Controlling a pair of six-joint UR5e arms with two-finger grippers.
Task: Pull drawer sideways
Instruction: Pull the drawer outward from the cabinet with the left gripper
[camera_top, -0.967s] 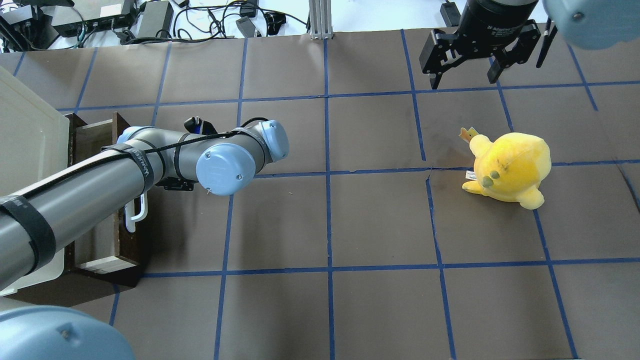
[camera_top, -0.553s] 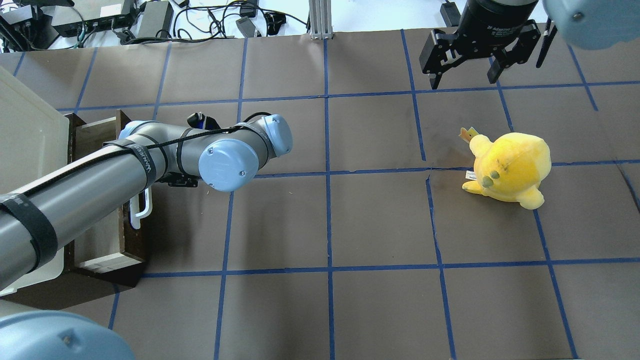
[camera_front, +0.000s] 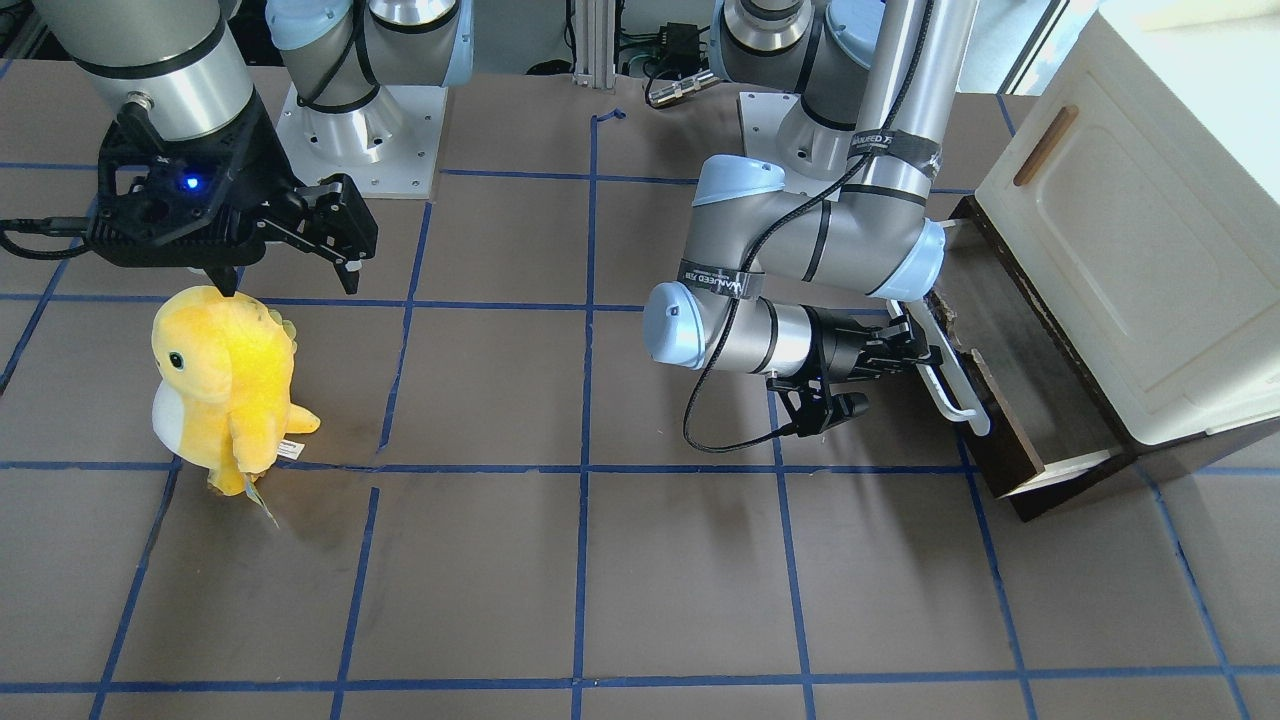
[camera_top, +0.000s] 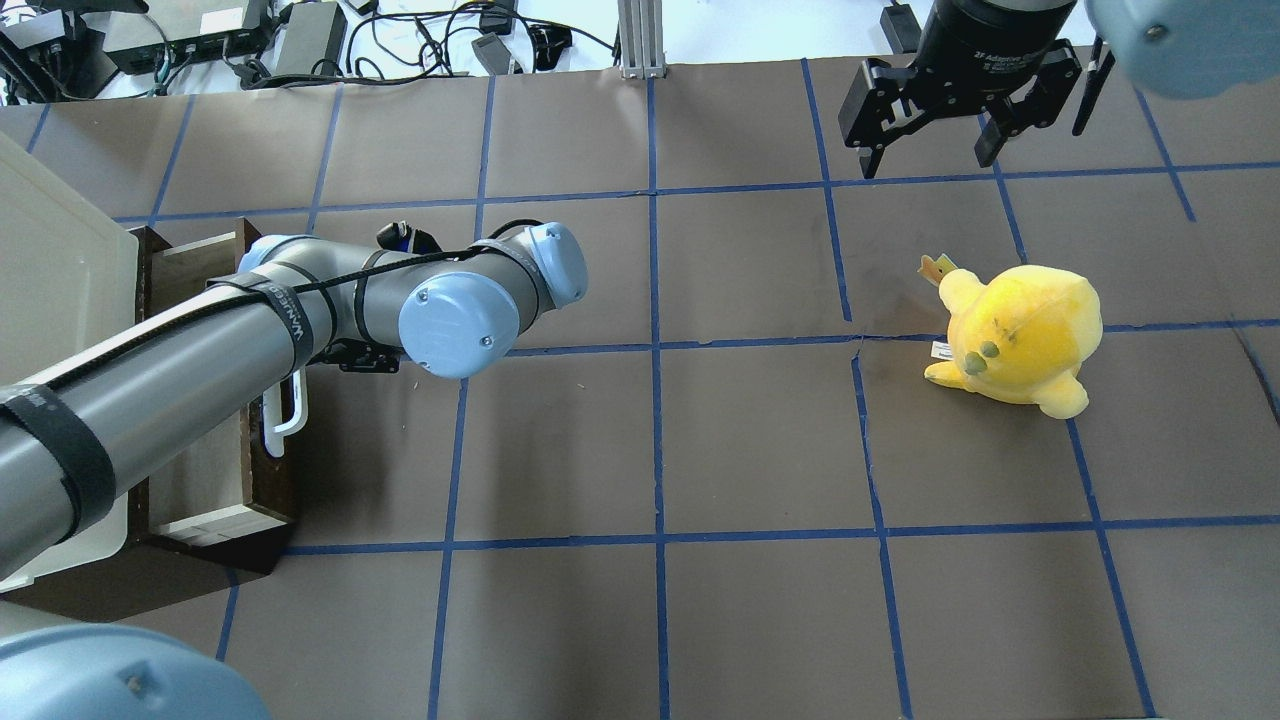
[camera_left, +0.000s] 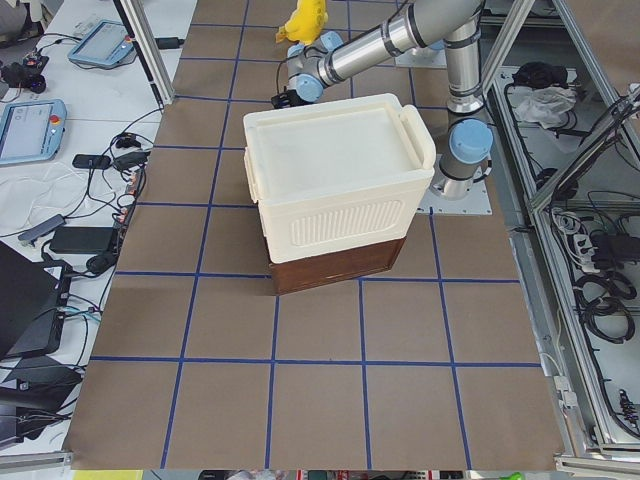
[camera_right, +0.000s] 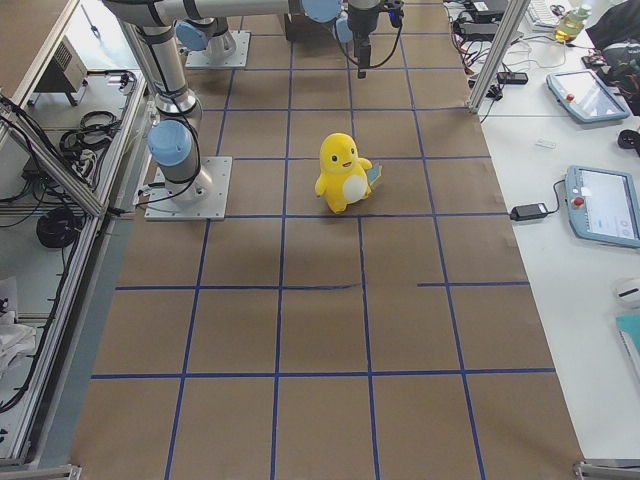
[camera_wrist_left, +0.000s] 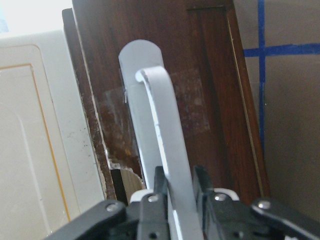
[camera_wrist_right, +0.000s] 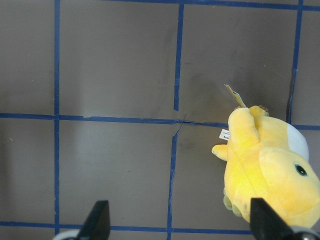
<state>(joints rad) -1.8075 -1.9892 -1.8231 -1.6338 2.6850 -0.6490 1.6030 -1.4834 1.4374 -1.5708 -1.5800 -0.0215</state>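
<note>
The drawer (camera_front: 1005, 450) has a dark brown front and a long white bar handle (camera_front: 955, 395), and it stands partly out of the base of the cream cabinet (camera_front: 1130, 240). My left gripper (camera_front: 915, 350) is shut on the handle. In the left wrist view the fingers (camera_wrist_left: 150, 200) clamp the white bar (camera_wrist_left: 167, 150) from both sides. In the overhead view the drawer front (camera_top: 280, 490) and handle (camera_top: 285, 420) show below my left forearm, which hides the gripper. My right gripper (camera_top: 930, 160) is open and empty, hovering far from the drawer.
A yellow plush toy (camera_top: 1020, 335) stands on the brown mat below my right gripper, also in the right wrist view (camera_wrist_right: 270, 170). The cabinet (camera_top: 50, 300) stands on the table's left part. Blue tape lines grid the mat. Cables and boxes lie beyond the far edge.
My left arm has moved a little to the right in the overhead view, and the drawer has slid out with it. The right arm and the toy have not moved.
</note>
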